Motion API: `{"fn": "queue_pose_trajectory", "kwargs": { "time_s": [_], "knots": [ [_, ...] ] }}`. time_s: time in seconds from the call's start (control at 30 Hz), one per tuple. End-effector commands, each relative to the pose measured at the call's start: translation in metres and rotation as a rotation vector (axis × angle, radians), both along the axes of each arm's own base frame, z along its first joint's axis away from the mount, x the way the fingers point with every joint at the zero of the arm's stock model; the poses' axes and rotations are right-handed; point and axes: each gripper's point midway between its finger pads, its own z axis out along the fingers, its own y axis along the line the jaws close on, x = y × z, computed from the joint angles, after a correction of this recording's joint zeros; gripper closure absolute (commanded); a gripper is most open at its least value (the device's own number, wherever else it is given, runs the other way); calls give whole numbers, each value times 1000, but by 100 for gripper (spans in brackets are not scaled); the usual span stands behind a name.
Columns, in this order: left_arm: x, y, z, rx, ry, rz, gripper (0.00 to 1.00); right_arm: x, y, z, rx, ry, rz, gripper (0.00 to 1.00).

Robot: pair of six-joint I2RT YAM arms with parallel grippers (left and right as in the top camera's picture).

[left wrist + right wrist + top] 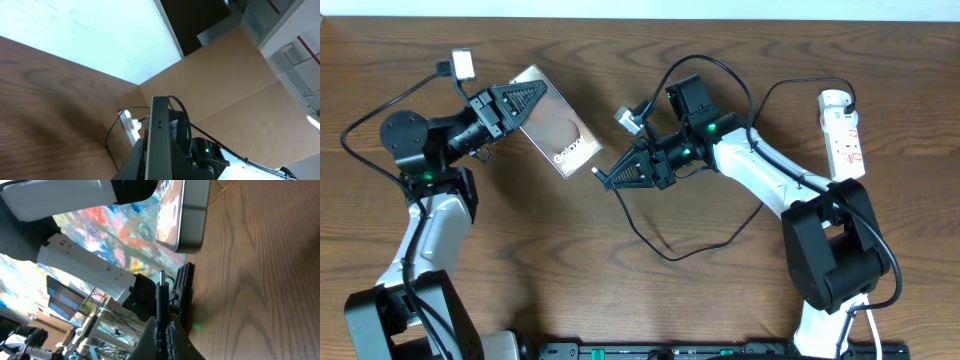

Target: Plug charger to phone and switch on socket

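Overhead, left tool (534, 104): clamped on the upper-left end of the phone (560, 135).
Phone: slanted, lettered face up, its lower-right end free.
Connector (161, 282): just right of the phone's lower-right end, aimed at it, with a small gap between them.
Right tool (609, 177): right of the phone, fingers pressed together on the connector.
Charger (660, 250): thin black cable looping over the counter (720, 310), below and right of the phone.
Socket (843, 135): far right of the phone, lying flat, well apart from it.
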Motion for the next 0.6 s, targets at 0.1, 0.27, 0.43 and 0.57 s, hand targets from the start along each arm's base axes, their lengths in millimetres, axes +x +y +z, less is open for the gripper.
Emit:
{"fn": "queue_pose_trajectory", "kwargs": {
  "time_s": [0.1,0.27,0.43,0.57],
  "knots": [
    [-3,-7,4,1,-15,-15,93,2,-2,4,16,9,5,99],
    [-6,-9,3,6,-13,-33,93,4,-1,5,24,-7,4,99],
    [-6,-9,3,5,-11,-35,93,6,0,7,25,-9,4,99],
    [-6,-9,3,4,-11,-34,93,6,0,7,25,-8,5,99]
  ]
}}
